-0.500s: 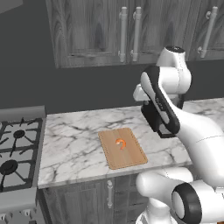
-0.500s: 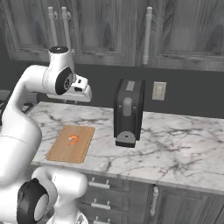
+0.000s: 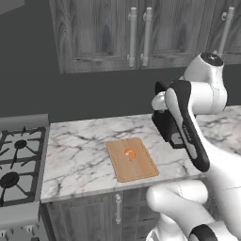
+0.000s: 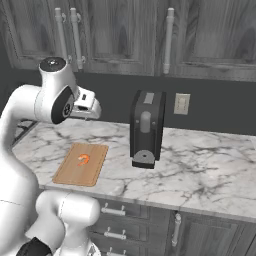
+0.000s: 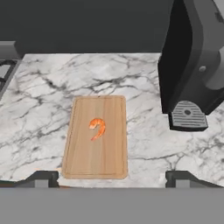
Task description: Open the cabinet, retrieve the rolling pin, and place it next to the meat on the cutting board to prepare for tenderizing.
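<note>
One cutting board (image 5: 96, 138), one meat (image 5: 98, 127), one coffee machine (image 4: 146, 129).

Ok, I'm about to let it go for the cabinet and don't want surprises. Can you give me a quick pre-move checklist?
1. Wide dark grey two-door wall cabinet doors shut, bar handles reachable: ok.
2. Pincer open and holding nothing: ok.
3. Light-brown wooden cutting board flat on the counter: ok.
4. Tiny orange curled meat on the board, space beside it: ok.
5. Rolling pin inside the cabinet: cannot tell.
6. Black coffee machine stands beside the arm's path: not ok.
</note>
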Robot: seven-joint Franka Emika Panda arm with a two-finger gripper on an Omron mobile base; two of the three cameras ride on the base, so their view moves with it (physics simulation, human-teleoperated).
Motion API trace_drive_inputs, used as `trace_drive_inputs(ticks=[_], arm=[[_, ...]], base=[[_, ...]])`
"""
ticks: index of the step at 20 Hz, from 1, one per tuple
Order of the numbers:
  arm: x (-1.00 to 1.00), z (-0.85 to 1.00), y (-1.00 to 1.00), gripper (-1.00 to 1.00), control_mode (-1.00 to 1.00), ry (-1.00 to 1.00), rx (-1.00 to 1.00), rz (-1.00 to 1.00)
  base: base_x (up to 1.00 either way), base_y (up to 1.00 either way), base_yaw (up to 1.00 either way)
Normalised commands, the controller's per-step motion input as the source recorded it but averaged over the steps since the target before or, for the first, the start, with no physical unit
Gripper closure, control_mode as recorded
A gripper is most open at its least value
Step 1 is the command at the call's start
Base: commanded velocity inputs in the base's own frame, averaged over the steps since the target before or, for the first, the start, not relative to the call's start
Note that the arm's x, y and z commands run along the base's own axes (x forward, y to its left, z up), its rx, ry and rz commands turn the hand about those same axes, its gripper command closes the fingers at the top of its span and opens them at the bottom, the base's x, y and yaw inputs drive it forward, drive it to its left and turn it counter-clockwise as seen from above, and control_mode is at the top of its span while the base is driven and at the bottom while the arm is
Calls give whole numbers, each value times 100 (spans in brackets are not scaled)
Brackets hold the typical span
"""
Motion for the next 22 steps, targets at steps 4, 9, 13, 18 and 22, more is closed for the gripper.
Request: trace_drive_inputs(ticks=[4, 9, 13, 18, 22], arm=[[-68, 55, 4, -100, -100, -42, 2, 0], [-28, 66, 24, -100, -100, -38, 0, -4], [-20, 79, 22, -100, -100, -37, 0, -5], [-21, 76, 11, -100, -100, -32, 0, -5], [-6, 64, 0, -100, -100, -23, 0, -7]], base=[[0, 0, 0], [0, 0, 0], [0, 0, 0], [0, 0, 0], [0, 0, 0]])
